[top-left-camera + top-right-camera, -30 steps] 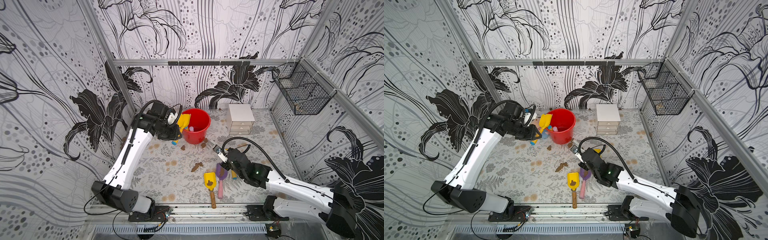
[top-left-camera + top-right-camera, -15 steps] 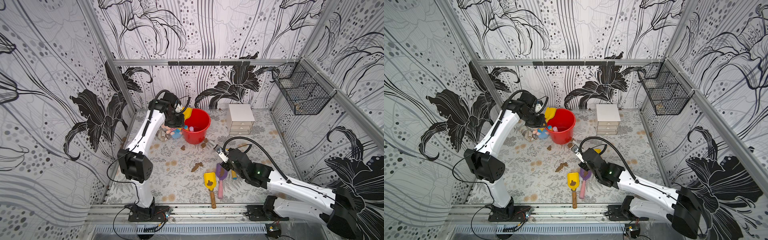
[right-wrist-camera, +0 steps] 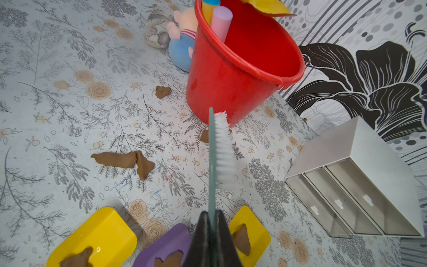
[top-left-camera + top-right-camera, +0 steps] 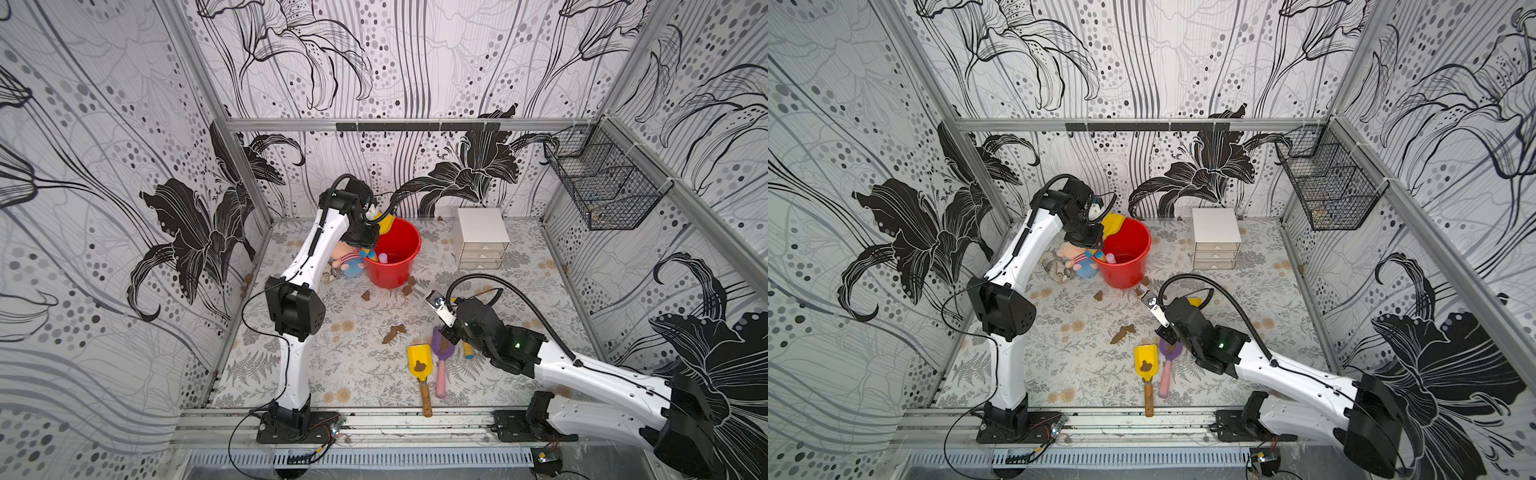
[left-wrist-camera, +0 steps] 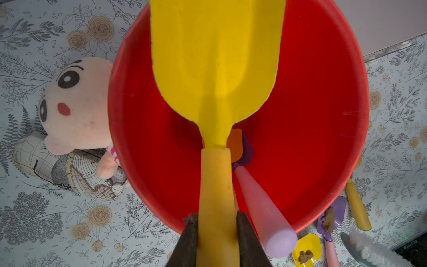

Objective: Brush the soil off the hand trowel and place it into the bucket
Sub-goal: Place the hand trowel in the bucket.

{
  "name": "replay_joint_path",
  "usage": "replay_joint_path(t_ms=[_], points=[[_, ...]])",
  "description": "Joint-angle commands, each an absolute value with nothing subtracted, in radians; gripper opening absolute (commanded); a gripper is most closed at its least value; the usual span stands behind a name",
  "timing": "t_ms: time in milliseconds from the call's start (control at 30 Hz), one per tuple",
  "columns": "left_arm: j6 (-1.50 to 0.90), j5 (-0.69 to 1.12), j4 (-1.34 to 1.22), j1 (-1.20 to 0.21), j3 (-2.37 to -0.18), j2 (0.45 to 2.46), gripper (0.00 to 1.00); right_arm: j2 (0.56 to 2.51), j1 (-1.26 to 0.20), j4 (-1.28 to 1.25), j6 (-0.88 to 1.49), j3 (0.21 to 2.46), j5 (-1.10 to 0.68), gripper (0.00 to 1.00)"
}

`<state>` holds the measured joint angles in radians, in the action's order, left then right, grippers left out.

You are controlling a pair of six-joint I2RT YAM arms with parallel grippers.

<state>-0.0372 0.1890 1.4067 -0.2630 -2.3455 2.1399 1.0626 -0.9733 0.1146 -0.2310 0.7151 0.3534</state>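
Observation:
My left gripper (image 5: 216, 219) is shut on the yellow handle of a yellow hand trowel (image 5: 215, 57), whose blade looks clean. It hangs over the open red bucket (image 5: 300, 138), at the bucket's (image 4: 395, 266) far-left rim in both top views. Two other tool handles (image 3: 221, 20) stand inside the bucket. My right gripper (image 3: 211, 215) is shut on a brush (image 3: 220, 148) with white bristles, well above the mat in front of the bucket. Below it lie two yellow trowels (image 3: 97, 238) and a purple one (image 3: 166, 245), each carrying soil. More soil (image 4: 393, 333) lies loose on the mat.
A plush doll (image 4: 347, 257) and a small globe (image 4: 1054, 266) lie against the bucket's left side. A white drawer box (image 4: 482, 239) stands at the back right. A wire basket (image 4: 602, 191) hangs on the right wall. Patterned walls close in three sides.
My left arm has swung from the left of the bucket down to over its rim, carrying the yellow trowel. The right arm with the brush has hardly moved.

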Motion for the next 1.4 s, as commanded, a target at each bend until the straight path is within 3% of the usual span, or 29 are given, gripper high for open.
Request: replay_joint_path(t_ms=[0, 867, 1367], points=[[0.006, 0.119, 1.448, -0.266, -2.395, 2.162, 0.13, 1.041, -0.968, 0.101, -0.205, 0.687, 0.346, 0.00], [0.071, 0.114, 1.464, -0.279, -2.428, 2.249, 0.29, 1.054, -0.968, 0.086, -0.187, 0.661, 0.361, 0.00], [0.058, 0.132, 1.470, -0.290, -2.404, 2.165, 0.28, 1.093, -0.968, 0.065, -0.181, 0.660, 0.355, 0.00]])
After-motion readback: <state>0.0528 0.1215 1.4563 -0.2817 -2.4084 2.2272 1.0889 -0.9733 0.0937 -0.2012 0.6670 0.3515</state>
